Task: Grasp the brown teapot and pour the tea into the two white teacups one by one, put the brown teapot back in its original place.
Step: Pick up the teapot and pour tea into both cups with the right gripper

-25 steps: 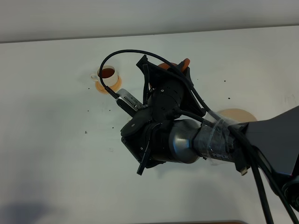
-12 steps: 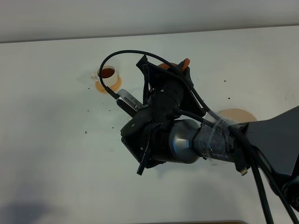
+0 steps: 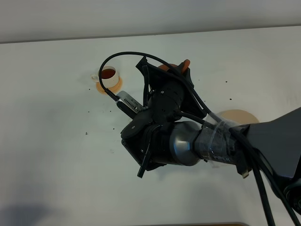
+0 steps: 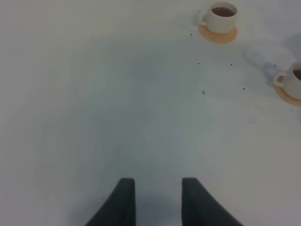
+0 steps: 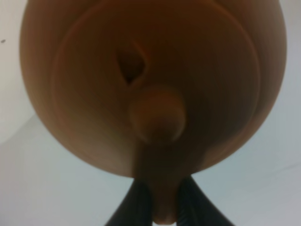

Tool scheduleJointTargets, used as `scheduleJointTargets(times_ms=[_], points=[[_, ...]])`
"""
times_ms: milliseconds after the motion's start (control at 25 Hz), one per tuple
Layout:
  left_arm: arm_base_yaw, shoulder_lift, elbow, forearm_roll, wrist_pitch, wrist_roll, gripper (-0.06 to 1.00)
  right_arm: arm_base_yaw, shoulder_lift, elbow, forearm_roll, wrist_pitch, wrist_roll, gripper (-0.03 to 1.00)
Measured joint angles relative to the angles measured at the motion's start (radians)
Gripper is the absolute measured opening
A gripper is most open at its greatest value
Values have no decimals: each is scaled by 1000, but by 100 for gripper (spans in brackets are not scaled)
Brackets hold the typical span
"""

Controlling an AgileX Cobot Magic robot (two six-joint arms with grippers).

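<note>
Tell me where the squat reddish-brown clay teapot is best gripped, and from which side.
Grip the squat reddish-brown clay teapot by its loop handle, from the side opposite the spout. The handle is thin enough for closed jaws; the right end effector holds it there.

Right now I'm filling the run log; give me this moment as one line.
right gripper: shut on brown teapot handle | left gripper: open, holding nothing | both white teacups: tea inside | beige coaster: bare

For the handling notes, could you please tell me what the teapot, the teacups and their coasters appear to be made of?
The reddish-brown round teapot looks like unglazed clay: matte, evenly earthy, no glare on its knobbed lid. The small white handled teacups look like glazed ceramic, smooth and bright, holding dark tea. The small orange round coasters beneath them are flat and dull; cork, wood or silicone cannot be told.
</note>
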Motion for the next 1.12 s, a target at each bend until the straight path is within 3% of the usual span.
scheduleJointTargets(times_ms=[1120], points=[[0, 0, 0, 0, 0, 0, 25, 1, 0, 0, -50, -19, -33, 9]])
